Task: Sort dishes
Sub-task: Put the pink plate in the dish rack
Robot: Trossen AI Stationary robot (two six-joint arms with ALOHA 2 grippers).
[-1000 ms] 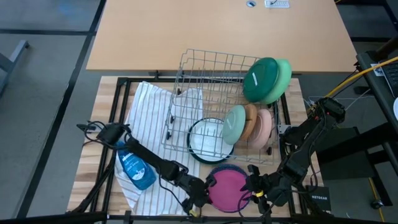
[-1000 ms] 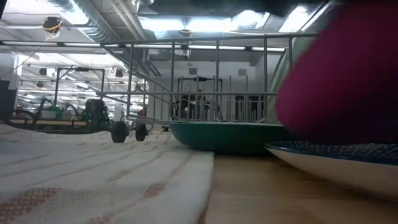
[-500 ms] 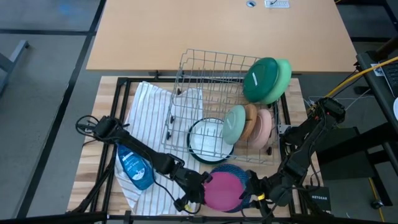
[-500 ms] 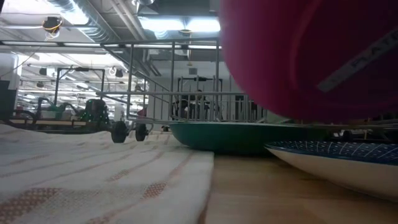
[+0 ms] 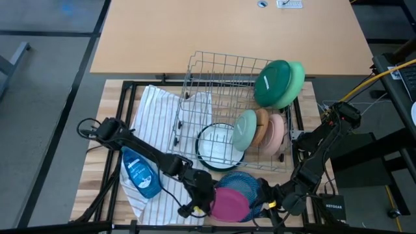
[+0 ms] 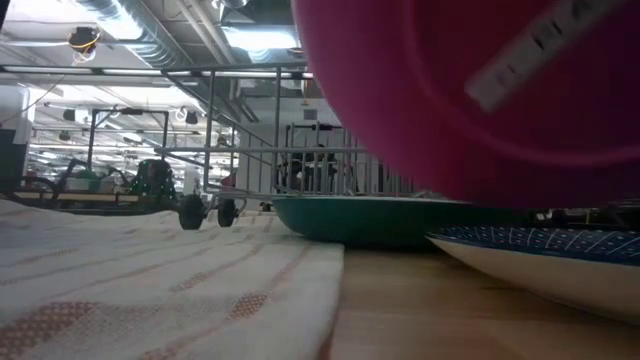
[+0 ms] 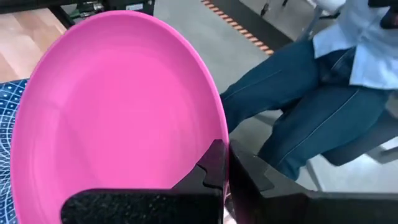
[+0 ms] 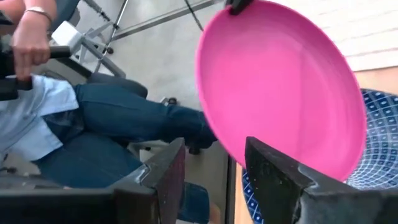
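A magenta plate (image 5: 229, 203) is at the table's near edge, tilted, above a blue patterned plate (image 5: 246, 183) that lies flat on the wood. My left gripper (image 5: 200, 199) is shut on the magenta plate. My right gripper (image 5: 265, 201) is just right of the plate and open; in its wrist view the plate (image 8: 280, 87) is beyond the fingers. In the wire rack (image 5: 218, 71), dark green (image 5: 273, 81), light green (image 5: 297, 78), sage (image 5: 245, 130), tan (image 5: 262, 123) and peach (image 5: 277, 133) plates stand on edge. A white, dark-rimmed bowl (image 5: 218, 145) lies on the table under the rack's near edge. My left gripper pinches the magenta plate's rim (image 7: 211, 140) between its two fingers, one on the plate's inner face and one behind it. It comes at the plate level, from the table's left. The plate is lifted clear of the blue plate and tilted.
A striped cloth (image 5: 156, 140) lies on the table's left half with a blue soap bottle (image 5: 140, 174) on it. The rack takes up the middle. A seated person's legs (image 7: 298, 106) are beyond the near edge. The light tabletop (image 5: 227, 32) stretches past the rack.
The magenta plate has moved with my left gripper a little toward the table's left and near edge, away from my right gripper, and has tipped steeper. More of the blue plate beneath now shows. In the low view the plate has swept across from the right.
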